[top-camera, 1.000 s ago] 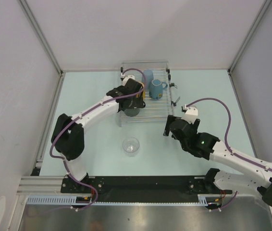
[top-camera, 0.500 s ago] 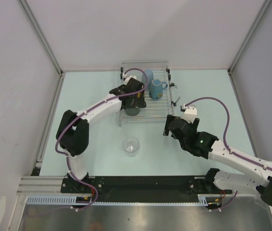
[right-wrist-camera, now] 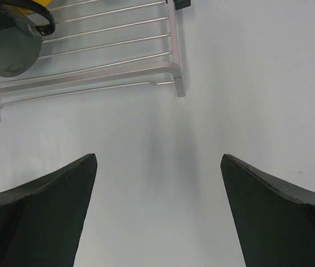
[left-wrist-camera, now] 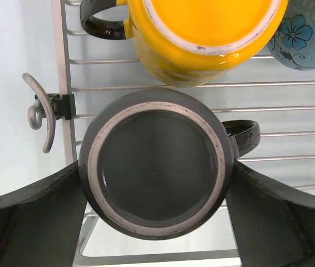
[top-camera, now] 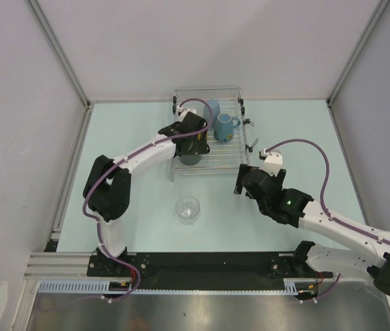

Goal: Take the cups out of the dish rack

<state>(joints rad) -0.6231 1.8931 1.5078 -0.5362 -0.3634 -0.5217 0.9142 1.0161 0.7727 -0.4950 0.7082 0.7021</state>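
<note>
The silver wire dish rack (top-camera: 229,155) stands at the back middle of the table. On it are an upturned dark grey mug (left-wrist-camera: 156,167), an upturned yellow mug (left-wrist-camera: 202,33) with a black handle, a blue handled mug (top-camera: 224,127) and a pale blue cup (top-camera: 212,108). My left gripper (top-camera: 193,146) is over the rack, its fingers (left-wrist-camera: 40,206) pressed on both sides of the dark grey mug. A clear glass tumbler (top-camera: 188,209) stands on the table in front of the rack. My right gripper (top-camera: 239,182) is open and empty over the table by the rack's near right corner (right-wrist-camera: 174,50).
Grey hooks (top-camera: 252,135) stick out from the rack's right side, and one on its left side shows in the left wrist view (left-wrist-camera: 40,111). Enclosure walls and metal posts (top-camera: 67,69) stand round the table. A black rail (top-camera: 202,262) runs along the near edge.
The left arm's elbow has shifted a little to the right while its gripper stays at the dark grey mug. The right arm has not moved.
</note>
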